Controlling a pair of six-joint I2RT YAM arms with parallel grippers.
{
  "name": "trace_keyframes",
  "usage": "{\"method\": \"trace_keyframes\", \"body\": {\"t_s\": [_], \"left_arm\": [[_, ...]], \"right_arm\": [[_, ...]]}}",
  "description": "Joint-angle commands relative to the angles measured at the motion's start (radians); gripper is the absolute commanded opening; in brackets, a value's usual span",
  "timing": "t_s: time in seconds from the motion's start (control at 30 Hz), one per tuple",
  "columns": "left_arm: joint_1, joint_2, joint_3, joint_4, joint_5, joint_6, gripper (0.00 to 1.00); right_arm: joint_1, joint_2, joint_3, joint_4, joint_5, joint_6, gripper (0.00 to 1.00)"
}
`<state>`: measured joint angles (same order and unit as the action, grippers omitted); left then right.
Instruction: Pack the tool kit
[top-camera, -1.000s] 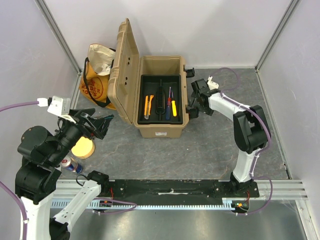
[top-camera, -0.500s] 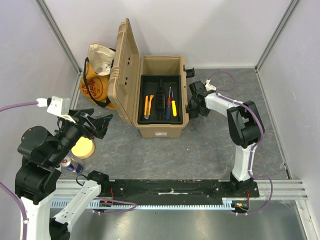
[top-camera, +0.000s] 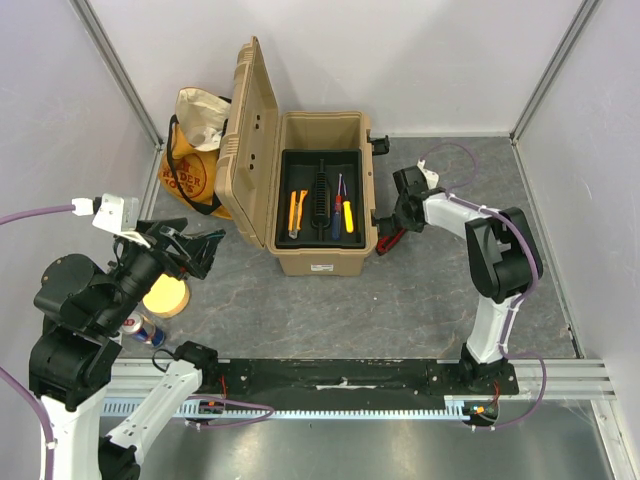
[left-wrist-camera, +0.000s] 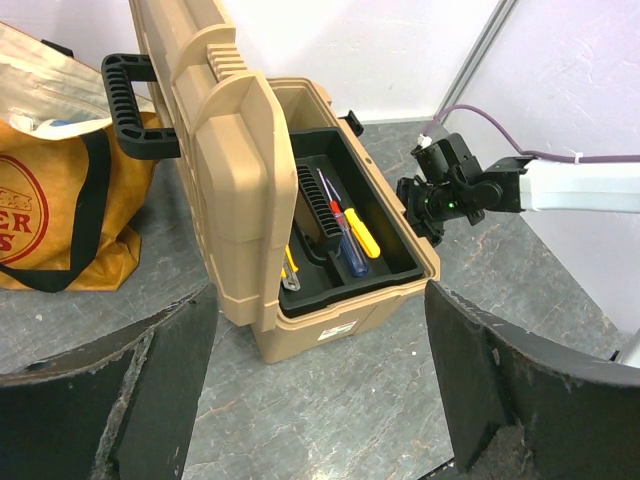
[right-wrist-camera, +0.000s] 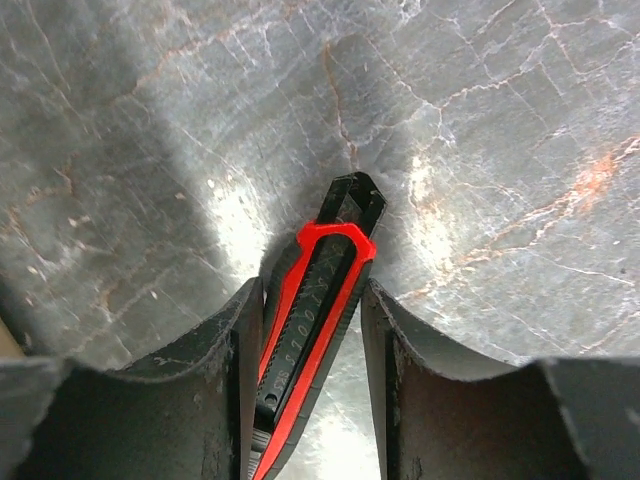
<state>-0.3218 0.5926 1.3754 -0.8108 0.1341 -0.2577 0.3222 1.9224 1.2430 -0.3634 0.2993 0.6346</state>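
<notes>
Finding: against the overhead view of a second ago, the right gripper (top-camera: 397, 228) has drawn slightly back from the right wall of the toolbox (top-camera: 320, 258). A red-and-black utility knife (right-wrist-camera: 318, 300) now shows under it that was not visible then. In the wrist view the knife lies between both fingers, but it is not gripped. It still rests on the grey stone-pattern table (top-camera: 400, 300). Judgement: one loose tool is not secured, and carrying it over the wall into the box is not the step in hand.

The left gripper (top-camera: 195, 250) hangs to the left of the box, fingers spread and holding nothing.

Condition of the kit: the tan ribbed box stands at the table's rear centre. Its lid (top-camera: 250, 150) is swung fully up on the left side. The black inner tray (top-camera: 300, 165) is seated inside with a ribbed centre grip (top-camera: 321, 195). An orange-handled tool (top-camera: 296, 210) lies in the left compartment and a yellow-handled screwdriver (top-camera: 347, 215) in the right, with room beside each.
</notes>
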Motion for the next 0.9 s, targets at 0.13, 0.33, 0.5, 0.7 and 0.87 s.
{"method": "trace_keyframes", "body": {"t_s": [0.13,0.33,0.5,0.7,0.87], "left_arm": [[0.001,-0.01,0.014,0.012,0.007,0.012,0.89],[0.001,-0.01,0.014,0.012,0.013,0.005,0.89],[0.001,-0.007,0.016,0.012,0.013,0.0,0.89],[0.001,-0.005,0.014,0.012,0.019,-0.005,0.89],[0.001,-0.01,0.011,0.01,0.019,-0.005,0.89]], "right_arm": [[-0.006,-0.077,-0.06,-0.008,-0.034,-0.167,0.67],[-0.005,-0.071,-0.076,-0.009,-0.092,-0.128,0.77],[0.003,-0.072,-0.12,-0.008,-0.106,-0.085,0.63],[0.003,-0.069,-0.137,-0.012,-0.086,-0.102,0.12],[0.002,-0.138,-0.126,-0.025,-0.042,-0.102,0.0]]}}
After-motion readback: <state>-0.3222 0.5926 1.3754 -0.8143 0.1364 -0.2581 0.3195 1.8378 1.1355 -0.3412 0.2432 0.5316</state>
